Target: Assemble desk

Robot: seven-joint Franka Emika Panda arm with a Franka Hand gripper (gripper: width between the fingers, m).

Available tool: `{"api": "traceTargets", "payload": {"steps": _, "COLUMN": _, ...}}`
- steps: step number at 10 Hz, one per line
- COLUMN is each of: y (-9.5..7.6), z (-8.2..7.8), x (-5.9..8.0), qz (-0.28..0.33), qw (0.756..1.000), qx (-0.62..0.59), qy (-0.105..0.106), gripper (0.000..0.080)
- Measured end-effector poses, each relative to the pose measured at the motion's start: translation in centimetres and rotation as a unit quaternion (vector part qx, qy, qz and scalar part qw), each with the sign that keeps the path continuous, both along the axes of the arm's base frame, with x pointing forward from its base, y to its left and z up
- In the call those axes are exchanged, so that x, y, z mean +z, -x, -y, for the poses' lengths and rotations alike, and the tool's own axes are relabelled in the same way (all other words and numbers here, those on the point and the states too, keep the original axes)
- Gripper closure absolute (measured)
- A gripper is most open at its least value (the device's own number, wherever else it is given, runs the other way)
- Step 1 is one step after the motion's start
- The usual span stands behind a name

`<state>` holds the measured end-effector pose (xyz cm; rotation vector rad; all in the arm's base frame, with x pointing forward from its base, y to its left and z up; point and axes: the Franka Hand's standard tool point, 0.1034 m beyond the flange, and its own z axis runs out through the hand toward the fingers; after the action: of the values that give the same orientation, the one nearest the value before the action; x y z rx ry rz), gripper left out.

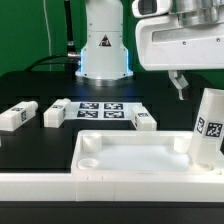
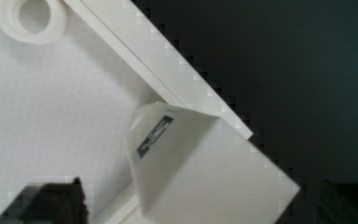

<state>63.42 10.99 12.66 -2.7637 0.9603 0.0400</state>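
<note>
Jaws judged apart and clamped on nothing: in the wrist view you see one dark finger (image 2: 51,200) standing clear of the leg's side with a gap between, while the other finger is lost against the dark table (image 1: 25,88). Your gripper (image 1: 181,86) hangs above the desk top (image 1: 130,158), near its end on the exterior view's right. At that end the upright leg (image 1: 209,125) stands at a corner of the desk top, tag toward the camera, and the wrist view shows it hard against the rim. Neither view shows whether it is turned fully home. An empty socket (image 1: 91,143) shows at the far corner on the exterior view's left, and a second at the near corner on that side. Beyond the far edge, the first loose leg (image 1: 16,115) and second loose leg (image 1: 55,113) lie off the far left corner, and the third loose leg (image 1: 143,120) lies just beyond the middle of that edge. The marker board (image 1: 100,110) lies between the second and third. Assessment: one leg of four is placed and three are yet to be fetched and fitted, so the task is about a quarter through. Confirm the seating of the placed leg before you count it done.
</note>
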Motion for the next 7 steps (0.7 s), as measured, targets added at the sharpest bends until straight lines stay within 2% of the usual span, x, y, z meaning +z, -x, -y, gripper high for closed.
{"api": "traceTargets", "payload": {"steps": 1, "y": 0.05, "z": -0.01, "x": -0.02, "qz": 0.008, "qw": 0.998, "qx": 0.057, "qy": 0.02, "gripper": 0.015}}
{"api": "traceTargets", "payload": {"steps": 2, "y": 0.06, "z": -0.12, "x": 0.07, "qz": 0.014, "qw": 0.993, "qx": 0.109, "qy": 0.032, "gripper": 0.015}}
{"api": "traceTargets", "payload": {"steps": 4, "y": -0.1, "z": -0.26, "x": 0.27, "qz": 0.023, "qw": 0.981, "qx": 0.185, "qy": 0.042, "gripper": 0.015}}
{"api": "traceTargets", "payload": {"steps": 7, "y": 0.01, "z": -0.28, "x": 0.01, "qz": 0.04, "qw": 0.942, "qx": 0.328, "qy": 0.065, "gripper": 0.015}}
